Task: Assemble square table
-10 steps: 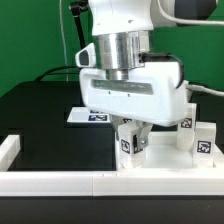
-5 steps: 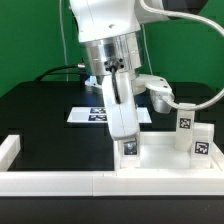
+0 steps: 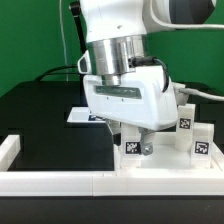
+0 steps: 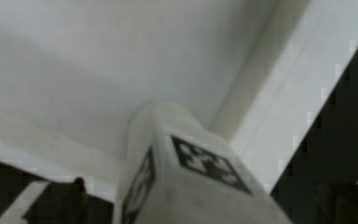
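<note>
Hand (image 3: 133, 143) low over the square panel (image 3: 160, 163), at the near right of the black surface (image 3: 40, 115) in the exterior view. Fingers show below the big white wrist housing; a tagged white leg (image 3: 131, 141) stands upright right between them, tag facing the camera. Looks like the hand is open around that leg, though the finger tips themselves are hard to make out. Leg base sits at or just on the panel, cannot tell if it is seated in a socket.

Two more tagged legs on the right: one (image 3: 185, 120) upright behind the hand housing, another (image 3: 201, 143) just right of it and nearer, both on or at the panel's right part. Fourth leg not seen.

Marker board (image 3: 82, 115) flat on the surface, far left of the hand, partly hidden by the arm.

White border rail (image 3: 60, 181) runs along the near edge, with a short upright end piece (image 3: 8, 150) at the near left.

Wrist view: leg (image 4: 179, 160) fills the lower middle, tag visible on one face, the white panel (image 4: 87, 70) and its raised rim (image 4: 274, 80) behind it. Blurry.
</note>
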